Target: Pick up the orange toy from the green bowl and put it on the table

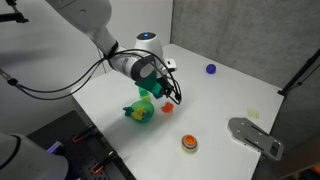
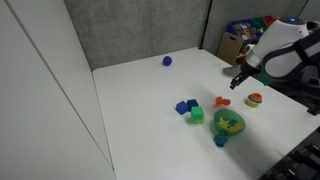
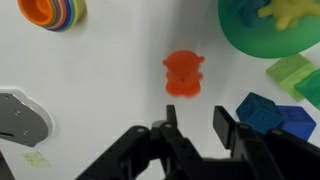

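Observation:
The orange toy [image 3: 183,75] lies flat on the white table [image 3: 100,70], outside the green bowl [image 3: 250,35]. It also shows in both exterior views [image 1: 166,109] [image 2: 221,101]. The green bowl [image 1: 144,106] [image 2: 229,124] stands beside the toy and holds a yellow thing [image 3: 288,12]. My gripper [image 3: 195,118] is open and empty. It hangs well above the table, over by the toy but apart from it. It shows in both exterior views [image 1: 172,95] [image 2: 238,80].
A stack of nested, many-coloured cups with an orange one on top stands nearby. Blue blocks [image 3: 265,112] and a green block [image 3: 290,72] sit by the bowl. A grey flat piece [image 1: 255,135] [image 3: 20,115] lies at the table's edge. A blue ball [image 1: 211,69] [image 2: 167,61] lies far off.

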`<state>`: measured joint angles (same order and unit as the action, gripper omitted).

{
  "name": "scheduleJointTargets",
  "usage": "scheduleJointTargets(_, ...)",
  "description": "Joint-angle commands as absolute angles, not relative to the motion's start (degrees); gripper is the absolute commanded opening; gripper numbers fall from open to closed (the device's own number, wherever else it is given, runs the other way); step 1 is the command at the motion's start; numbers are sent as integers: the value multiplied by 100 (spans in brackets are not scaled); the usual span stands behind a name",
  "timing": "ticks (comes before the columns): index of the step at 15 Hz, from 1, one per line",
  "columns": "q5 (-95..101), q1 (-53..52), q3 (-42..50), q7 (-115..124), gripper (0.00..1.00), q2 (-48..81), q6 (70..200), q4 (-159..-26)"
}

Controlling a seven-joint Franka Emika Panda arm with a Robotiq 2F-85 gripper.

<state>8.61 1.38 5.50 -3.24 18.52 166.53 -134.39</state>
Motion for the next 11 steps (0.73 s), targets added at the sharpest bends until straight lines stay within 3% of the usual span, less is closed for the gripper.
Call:
scheduleJointTargets(1, 662, 170, 458, -255, 75, 1426, 16051, -13461)
scheduleJointTargets(4, 165, 274, 150, -497, 97, 1014, 15016, -13465)
scheduleJointTargets(5, -42, 282, 82, -554, 100, 900, 14651, -13443)
scheduleJointTargets(10, -190, 199, 131, -453, 100, 314, 13338, -13425)
scheduleJointTargets(11, -109, 163, 128, -367, 100, 555, 13717, -13425)
